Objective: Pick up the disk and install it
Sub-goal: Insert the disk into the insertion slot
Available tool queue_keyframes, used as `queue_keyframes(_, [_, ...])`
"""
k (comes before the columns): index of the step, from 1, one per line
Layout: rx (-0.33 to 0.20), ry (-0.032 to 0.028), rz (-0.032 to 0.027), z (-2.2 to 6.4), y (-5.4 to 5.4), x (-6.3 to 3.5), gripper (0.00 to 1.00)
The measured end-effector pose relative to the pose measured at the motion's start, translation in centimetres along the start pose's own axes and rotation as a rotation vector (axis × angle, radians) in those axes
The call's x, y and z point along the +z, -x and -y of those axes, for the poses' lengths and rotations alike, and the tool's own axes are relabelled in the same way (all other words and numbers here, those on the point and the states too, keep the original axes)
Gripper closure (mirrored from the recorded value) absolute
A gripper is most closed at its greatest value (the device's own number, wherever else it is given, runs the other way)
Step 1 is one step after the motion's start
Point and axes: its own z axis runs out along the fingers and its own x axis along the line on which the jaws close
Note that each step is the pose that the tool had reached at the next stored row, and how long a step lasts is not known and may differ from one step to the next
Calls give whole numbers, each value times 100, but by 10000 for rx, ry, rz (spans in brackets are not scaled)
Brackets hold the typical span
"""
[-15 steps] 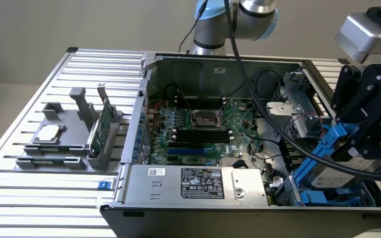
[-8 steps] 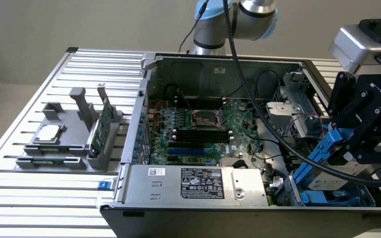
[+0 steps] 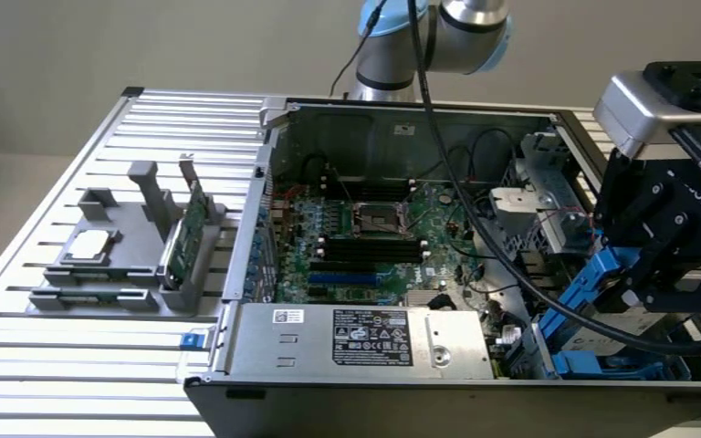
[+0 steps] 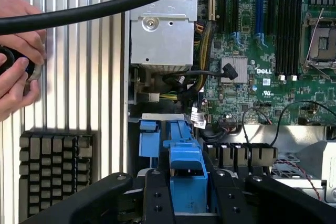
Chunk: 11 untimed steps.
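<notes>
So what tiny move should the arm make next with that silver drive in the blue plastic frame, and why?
Probably a slight push downward, though that's a judgement. The black gripper looks clamped on the flat silver disk by its blue plastic carrier. The disk sits tilted over a corner of the open grey metal computer case and seems not yet seated.
</notes>
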Motion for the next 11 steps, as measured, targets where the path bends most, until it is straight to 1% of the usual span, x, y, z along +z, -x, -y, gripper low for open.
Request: queue_keyframes(11, [1,-4,0,4,-2,170,67])
